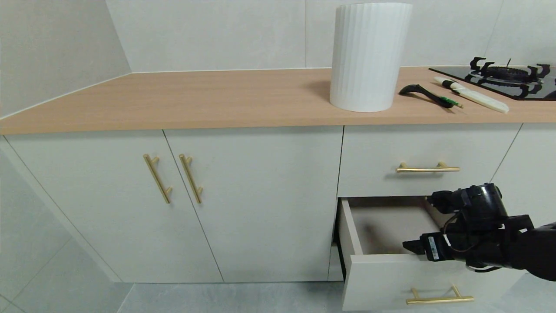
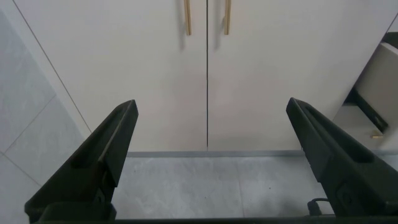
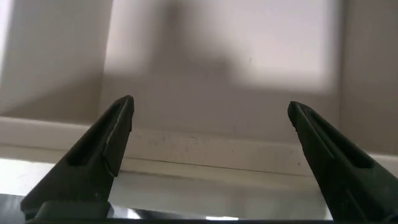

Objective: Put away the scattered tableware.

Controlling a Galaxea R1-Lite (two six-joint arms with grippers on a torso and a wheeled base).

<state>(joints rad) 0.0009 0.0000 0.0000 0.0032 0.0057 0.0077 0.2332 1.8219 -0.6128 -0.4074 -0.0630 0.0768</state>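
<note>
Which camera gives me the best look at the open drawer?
Head view: the open drawer shows front, side wall and floor, right gripper above it. Right wrist view sees its inside close up; left wrist view catches its side.

The wooden table runs across in front of me from nine o'clock round to three. On it, at about one o'clock, a tall white ribbed canister stands upright. Just beside its base, toward two o'clock, a black-handled utensil with a green end lies flat on the wood. Near it, further toward three, a white knife lies slantwise, close along the edge of the black hob set in the table's far end.
</note>
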